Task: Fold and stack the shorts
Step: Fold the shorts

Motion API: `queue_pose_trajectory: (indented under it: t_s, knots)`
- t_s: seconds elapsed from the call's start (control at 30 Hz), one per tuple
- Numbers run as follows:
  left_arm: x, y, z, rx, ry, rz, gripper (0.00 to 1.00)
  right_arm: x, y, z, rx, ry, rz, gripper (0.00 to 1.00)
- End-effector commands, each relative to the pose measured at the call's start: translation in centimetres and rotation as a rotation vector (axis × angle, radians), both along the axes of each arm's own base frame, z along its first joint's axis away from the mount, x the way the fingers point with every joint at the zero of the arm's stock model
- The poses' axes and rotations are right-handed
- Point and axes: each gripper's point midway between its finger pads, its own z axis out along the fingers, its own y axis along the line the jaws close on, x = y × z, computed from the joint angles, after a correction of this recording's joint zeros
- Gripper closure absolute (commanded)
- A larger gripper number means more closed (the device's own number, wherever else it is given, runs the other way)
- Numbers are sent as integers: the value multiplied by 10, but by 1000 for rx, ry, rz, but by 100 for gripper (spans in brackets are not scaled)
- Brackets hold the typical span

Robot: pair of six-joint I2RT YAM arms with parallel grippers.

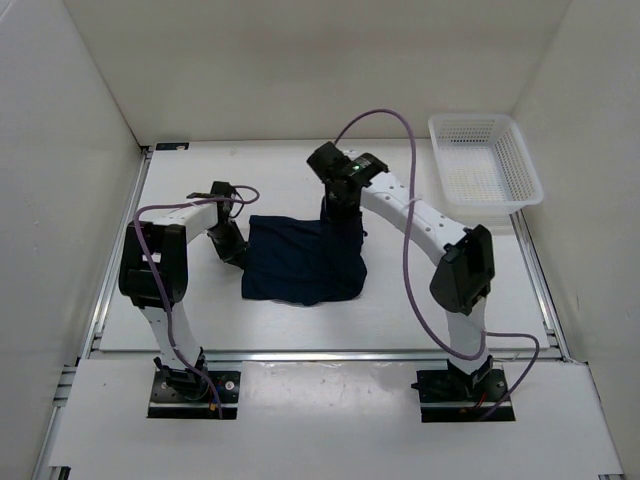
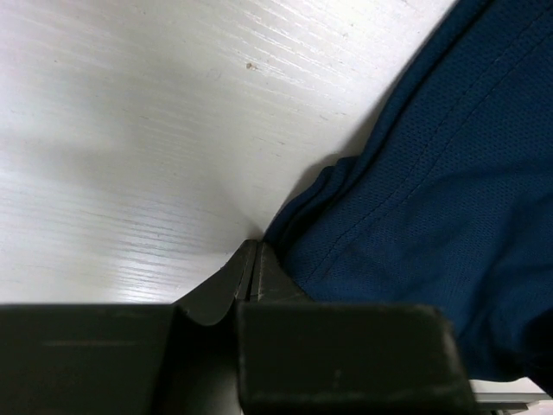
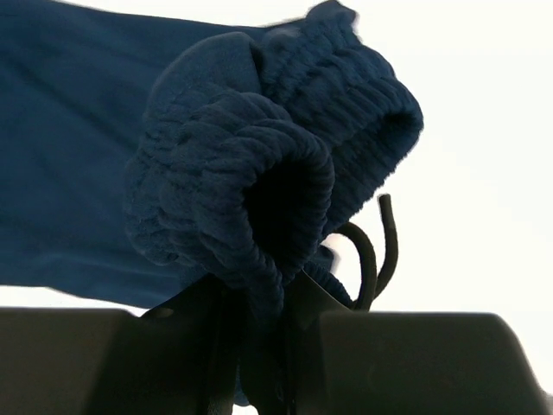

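A white counter (image 1: 300, 330) boxed in by plain white walls fills the top view, with a white plastic mesh basket (image 1: 485, 160) at its 2 o'clock corner, well apart from everything else.

The shorts (image 1: 300, 262) lie near the middle of the counter as a dark navy, roughly square bundle. Most of the cloth is flat on the surface.

The left arm (image 1: 160, 262) reaches in from 9 o'clock, and its jaws sit at the 9 o'clock edge of the shorts. In the left wrist view the two fingers (image 2: 226, 290) are pressed fully together, tip to tip, low against the counter. The stitched hem of the shorts (image 2: 415, 216) touches the tip on its 3 o'clock side. Whether any cloth is caught between the tips cannot be told.

The right arm (image 1: 420, 222) bends over from 3 o'clock, and its jaws point down at the 1 o'clock corner of the shorts. In the right wrist view those jaws are nearly closed, pinching the gathered elastic waistband (image 3: 259, 156). The waistband bunches up in a thick ribbed roll above the fingers (image 3: 315, 298). A thin dark drawstring (image 3: 380, 251) loops loose at the roll's 4 o'clock side. The rest of the fabric spreads away toward 10 o'clock.
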Motion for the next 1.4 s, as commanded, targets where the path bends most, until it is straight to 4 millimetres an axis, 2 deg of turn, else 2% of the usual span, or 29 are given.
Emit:
queue_pose_trajectory:
  t_s: [0.0, 0.03, 0.1, 0.13, 0.3, 0.4, 0.43, 0.47, 0.5, 0.53, 0.57, 0.63, 0.67, 0.7, 0.73, 0.77, 0.8, 0.83, 0.9, 0.97, 1.03, 1.07, 1.1, 1.13, 1.2, 1.23, 1.27, 1.33, 1.37]
  knots:
    - [4, 1, -1, 5, -19, 9, 90, -5, 39, 2, 31, -1, 23, 99]
    - [4, 1, -1, 5, -19, 9, 90, -2, 50, 10, 54, -24, 35, 99]
    - [4, 1, -1, 5, -19, 9, 90, -4, 70, 2, 62, -14, 59, 99]
    - [4, 1, -1, 5, -19, 9, 90, 0, 79, 9, 91, -24, 66, 99]
    - [4, 1, -1, 5, -19, 9, 90, -2, 118, -12, 128, 14, 103, 99]
    - [4, 1, -1, 5, -19, 9, 90, 3, 147, -9, 219, -2, 141, 98]
    - [4, 1, -1, 5, -19, 9, 90, -2, 163, -4, 296, 23, 183, 90]
    - [4, -1, -1, -4, -18, 8, 90, -3, 175, -1, 351, 30, 211, 74]
    - [7, 2, 6, -7, -39, 17, 90, -2, 190, 7, 423, 13, 244, 39]
    - [9, 6, 9, -18, -49, 23, 90, -6, 195, 12, 462, 18, 267, 28]
    - [10, 6, 15, -39, -60, 32, 90, -11, 197, 27, 505, 9, 290, 25]
    - [15, 22, 31, -46, -96, 59, 90, -17, 192, 21, 506, 19, 283, 24]
    - [14, 27, 36, -55, -101, 76, 87, -17, 182, 40, 528, -8, 278, 24]
    - [17, 33, 43, -52, -118, 79, 86, -25, 170, 19, 486, 25, 263, 24]
    - [24, 44, 57, -41, -156, 108, 84, -22, 164, 21, 500, 7, 256, 27]
    - [23, 48, 62, -37, -154, 104, 84, -23, 149, 39, 518, -31, 242, 29]
    - [24, 53, 68, -23, -167, 103, 84, -32, 134, 15, 471, 3, 224, 32]
    - [29, 55, 80, -14, -196, 105, 84, -33, 121, 30, 491, -35, 213, 43]
    - [28, 58, 88, 3, -203, 81, 84, -38, 100, 21, 456, -36, 182, 55]
    - [32, 45, 106, 14, -252, 7, 84, -47, 73, 2, 418, -13, 147, 67]
    - [31, 37, 114, 47, -263, -26, 82, -58, 50, -14, 379, 9, 121, 72]
    - [30, 21, 124, 51, -285, -83, 79, -57, 39, -19, 361, 8, 98, 72]
    - [32, 11, 128, 46, -300, -111, 74, -60, 32, -22, 361, 16, 78, 72]
    - [31, 5, 133, 56, -305, -142, 57, -63, 19, -27, 356, 25, 50, 70]
    - [39, -23, 139, 69, -315, -200, 38, -62, 7, -28, 349, 18, 26, 66]
    - [43, -26, 138, 109, -313, -216, 31, -59, 1, -28, 349, 15, 8, 65]
    - [46, -43, 133, 129, -285, -248, 27, -60, -5, -28, 342, 15, 6, 63]
    - [52, -49, 125, 198, -258, -254, 17, -58, -12, -25, 336, 12, 0, 62]
    - [54, -53, 120, 213, -241, -250, 7, -59, -16, -23, 334, 13, -9, 60]
